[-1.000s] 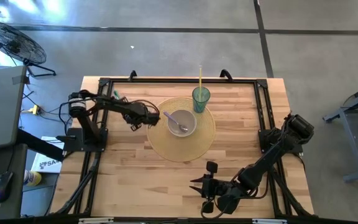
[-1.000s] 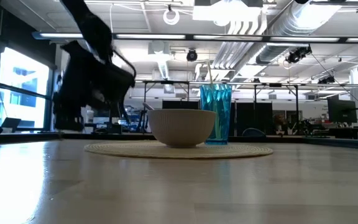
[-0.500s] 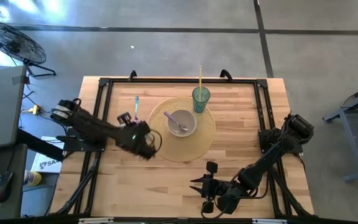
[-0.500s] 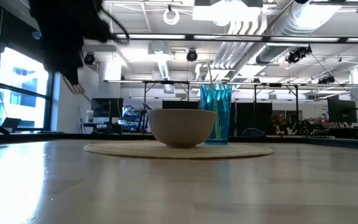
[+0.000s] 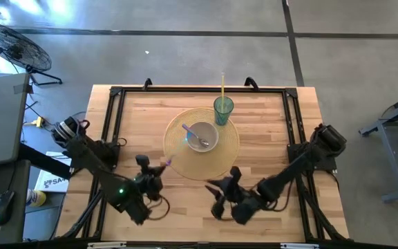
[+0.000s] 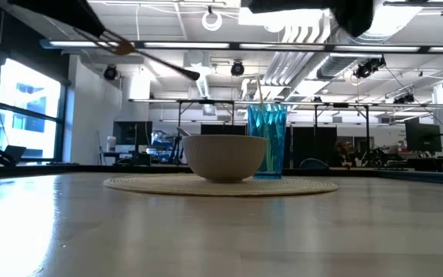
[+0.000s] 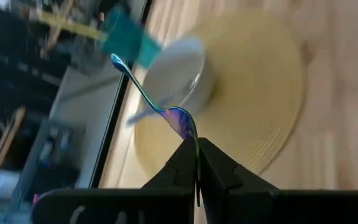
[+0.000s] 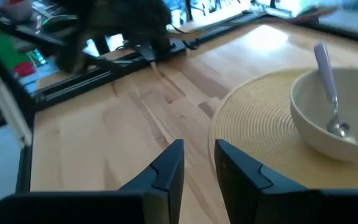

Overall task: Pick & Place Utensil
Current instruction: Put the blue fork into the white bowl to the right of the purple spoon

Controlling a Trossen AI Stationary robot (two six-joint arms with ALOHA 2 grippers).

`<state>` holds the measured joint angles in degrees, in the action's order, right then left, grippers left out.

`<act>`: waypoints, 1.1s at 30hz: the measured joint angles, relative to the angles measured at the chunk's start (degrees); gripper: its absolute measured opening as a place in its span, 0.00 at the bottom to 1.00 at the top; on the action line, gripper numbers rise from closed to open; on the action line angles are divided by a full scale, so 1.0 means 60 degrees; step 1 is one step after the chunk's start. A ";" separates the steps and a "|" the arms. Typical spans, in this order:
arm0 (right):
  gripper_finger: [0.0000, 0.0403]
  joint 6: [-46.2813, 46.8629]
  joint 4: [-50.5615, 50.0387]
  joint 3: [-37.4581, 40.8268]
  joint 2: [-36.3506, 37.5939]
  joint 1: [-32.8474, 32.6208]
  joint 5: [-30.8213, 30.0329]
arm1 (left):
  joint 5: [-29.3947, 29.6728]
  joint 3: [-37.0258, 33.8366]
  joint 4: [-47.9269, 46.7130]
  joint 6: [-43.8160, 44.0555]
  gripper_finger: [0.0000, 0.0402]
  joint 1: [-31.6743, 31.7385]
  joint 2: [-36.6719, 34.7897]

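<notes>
**Left gripper holds an iridescent utensil up beside the placemat**

High view: a light wooden desk (image 5: 268,138) carries a round woven straw placemat (image 5: 228,151) near its middle. On the placemat sits a pale round bowl (image 5: 202,135) with a purple-handled metal spoon (image 5: 193,135) lying in it. A teal ribbed tumbler (image 5: 223,109) with a yellow straw (image 5: 222,84) stands on the placemat's far edge, just beside the bowl. The left gripper (image 5: 159,172) is off the placemat's near-left edge, and a thin iridescent blue-purple utensil (image 5: 178,146) reaches from it over the placemat toward the bowl. The right gripper (image 5: 216,197) is over bare desk, just off the placemat's near edge.

Low view: the bowl (image 6: 225,158) rests on the placemat (image 6: 221,185) with the tumbler (image 6: 268,141) just behind it on the right. A thin rod, seemingly the held utensil (image 6: 156,61), slants in the air well above the bowl on the left.

Left wrist view: the left gripper (image 7: 197,165) is clamped tight on the utensil (image 7: 154,99), whose curved handle rises above the placemat (image 7: 260,112) near the bowl (image 7: 179,71).

Right wrist view: the right gripper (image 8: 199,163) has its fingers slightly parted around nothing, above the desk just beside the placemat (image 8: 260,137); the bowl (image 8: 340,118) with the spoon (image 8: 328,87) lies beyond.
</notes>
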<state>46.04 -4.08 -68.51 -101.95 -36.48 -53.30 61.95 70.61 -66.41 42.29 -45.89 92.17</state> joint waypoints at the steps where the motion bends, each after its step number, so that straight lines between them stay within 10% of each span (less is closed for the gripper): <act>1: 0.21 0.0245 -0.0006 0.0000 0.0000 0.0193 0.0170 | 0.0161 0.0000 0.0443 -0.0348 0.00 -0.0098 0.0061; 17: 0.49 0.3118 0.0459 0.0004 0.0011 0.2552 0.2099 | 0.1152 0.0000 0.3259 -0.3919 0.00 -0.0221 0.1057; 33: 0.44 0.4263 0.1689 0.0007 0.0011 0.2838 0.1948 | 0.1523 -0.0004 0.2533 -0.3830 0.00 0.0084 0.1091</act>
<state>71.62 6.06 -68.47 -101.89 -19.45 -41.61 71.09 70.59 -51.21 19.31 -45.39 98.72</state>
